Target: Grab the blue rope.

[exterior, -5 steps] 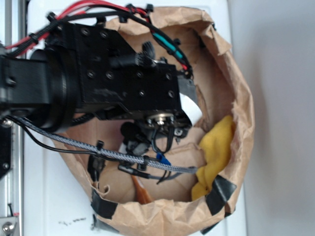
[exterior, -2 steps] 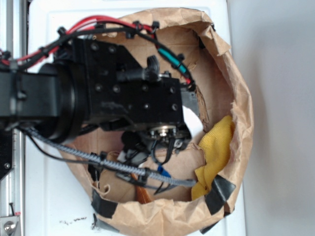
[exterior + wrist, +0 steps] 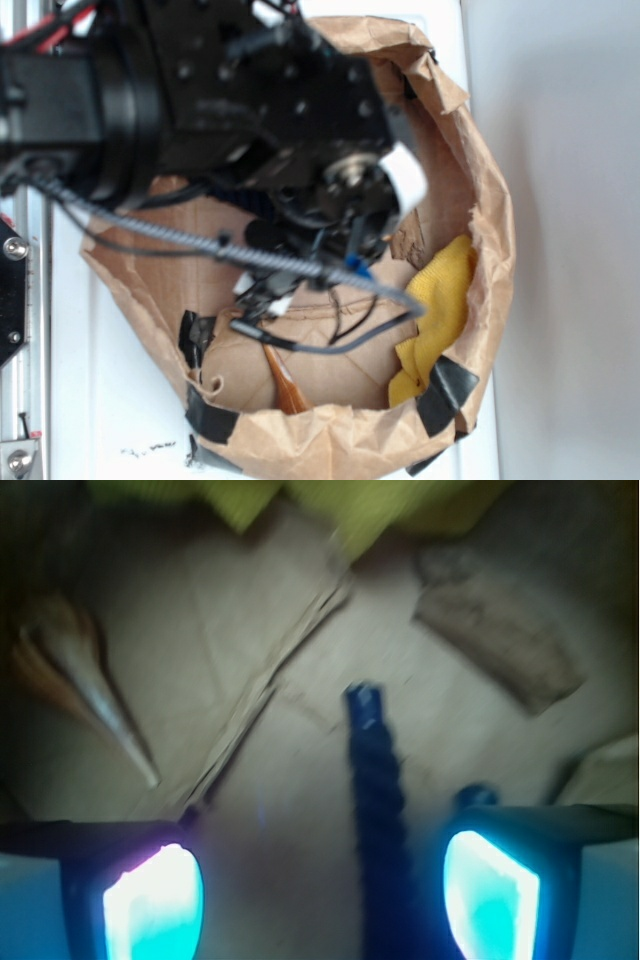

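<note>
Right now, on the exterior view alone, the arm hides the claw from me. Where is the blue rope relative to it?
Observer: In the wrist view, the blue rope runs up the gap between the pads of the claw.
Operator: Are the pads closed on it?
Observer: No. The pads stand apart, wider than the rope, with a gap on either side of it.
Operator: Where are its ends?
Observer: One shiny blue end points away over the bag floor. A second blue tip shows right beside one pad.
</note>
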You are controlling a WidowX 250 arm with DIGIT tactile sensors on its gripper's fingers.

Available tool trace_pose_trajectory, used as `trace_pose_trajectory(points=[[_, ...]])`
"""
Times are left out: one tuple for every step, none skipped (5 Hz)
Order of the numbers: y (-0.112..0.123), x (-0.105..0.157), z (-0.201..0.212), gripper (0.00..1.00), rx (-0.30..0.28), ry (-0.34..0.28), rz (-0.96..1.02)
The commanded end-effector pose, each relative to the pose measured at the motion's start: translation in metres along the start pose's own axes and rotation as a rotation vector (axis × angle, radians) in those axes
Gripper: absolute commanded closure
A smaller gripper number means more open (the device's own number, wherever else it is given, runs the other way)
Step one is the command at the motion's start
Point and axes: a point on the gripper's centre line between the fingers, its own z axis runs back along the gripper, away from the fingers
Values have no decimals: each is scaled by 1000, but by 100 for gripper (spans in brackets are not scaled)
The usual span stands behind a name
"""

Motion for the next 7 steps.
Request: trace_pose_trajectory(points=[[9,37,-6,0,76,-45,-3],[12,40,-11,0,72,-52,-13],[12,36,-21,0,65,-53,-34],[7,26,-27,0,73,-60,-42],[3,18,-24,0,58,-60,-52],[1,17,-32,0,64,-50,-57],[-1,17,-41,0,61,-36,-64]])
